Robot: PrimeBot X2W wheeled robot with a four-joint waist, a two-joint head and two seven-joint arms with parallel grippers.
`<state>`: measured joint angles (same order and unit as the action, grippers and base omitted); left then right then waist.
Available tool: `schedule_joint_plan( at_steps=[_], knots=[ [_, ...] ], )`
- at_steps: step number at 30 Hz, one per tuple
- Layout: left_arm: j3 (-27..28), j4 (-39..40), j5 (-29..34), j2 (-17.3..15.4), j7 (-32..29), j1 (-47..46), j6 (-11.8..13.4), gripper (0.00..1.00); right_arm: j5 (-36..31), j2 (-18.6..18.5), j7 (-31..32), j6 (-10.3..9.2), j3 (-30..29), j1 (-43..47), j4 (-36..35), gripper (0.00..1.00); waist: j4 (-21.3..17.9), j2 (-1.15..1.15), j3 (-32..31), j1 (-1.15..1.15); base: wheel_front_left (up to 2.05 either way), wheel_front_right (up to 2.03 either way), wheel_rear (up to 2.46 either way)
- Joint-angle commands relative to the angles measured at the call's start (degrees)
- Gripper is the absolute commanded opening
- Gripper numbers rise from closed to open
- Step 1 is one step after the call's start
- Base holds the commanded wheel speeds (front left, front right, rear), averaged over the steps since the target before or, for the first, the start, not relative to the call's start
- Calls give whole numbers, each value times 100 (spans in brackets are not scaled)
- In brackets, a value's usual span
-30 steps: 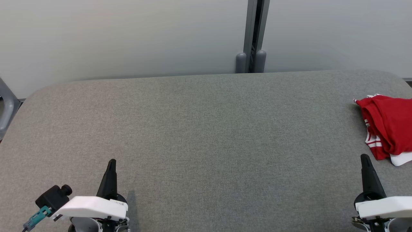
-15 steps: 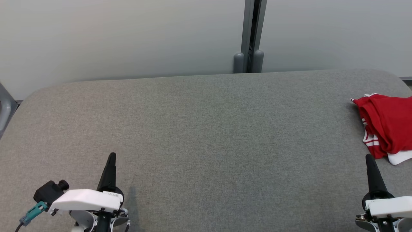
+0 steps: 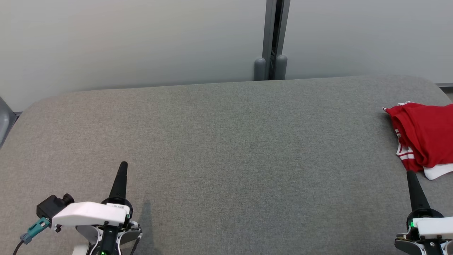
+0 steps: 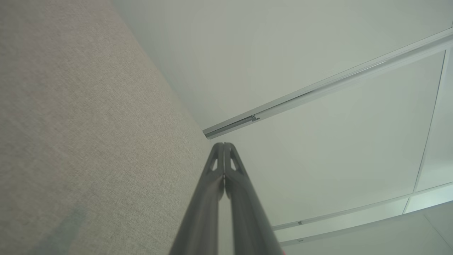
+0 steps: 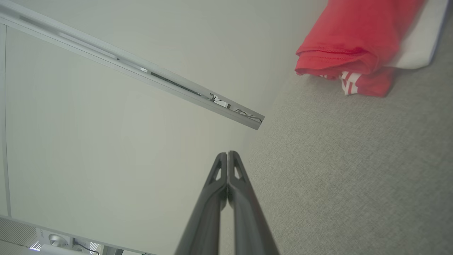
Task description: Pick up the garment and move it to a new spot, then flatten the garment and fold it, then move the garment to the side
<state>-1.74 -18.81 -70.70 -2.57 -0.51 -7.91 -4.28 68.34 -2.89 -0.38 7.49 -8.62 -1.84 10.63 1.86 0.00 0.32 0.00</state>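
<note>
Red garment (image 3: 426,136) lies folded at the desk's (image 3: 226,148) right edge, job seemingly done; left gripper (image 3: 122,165) and right gripper (image 3: 410,174) empty, fingers pressed together.

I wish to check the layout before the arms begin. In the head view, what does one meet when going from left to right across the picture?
left tool → grey upright post at the wall behind → red garment with white stripes
</note>
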Motion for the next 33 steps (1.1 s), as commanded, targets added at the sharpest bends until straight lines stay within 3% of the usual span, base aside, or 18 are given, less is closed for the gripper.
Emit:
schedule_joint_plan(
  at_steps=[1,33],
  knots=[
    [38,23,-117,-34,-34,-195,-38,0,142,-21,50,1,-39,-58,-56,0,-4,0,0,0,0,0,0],
    [133,-212,-1558,-44,-447,-524,-249,0,1696,-10,451,0,-300,-42,-70,0,-119,0,-9,0,0,0,0]
  ],
)
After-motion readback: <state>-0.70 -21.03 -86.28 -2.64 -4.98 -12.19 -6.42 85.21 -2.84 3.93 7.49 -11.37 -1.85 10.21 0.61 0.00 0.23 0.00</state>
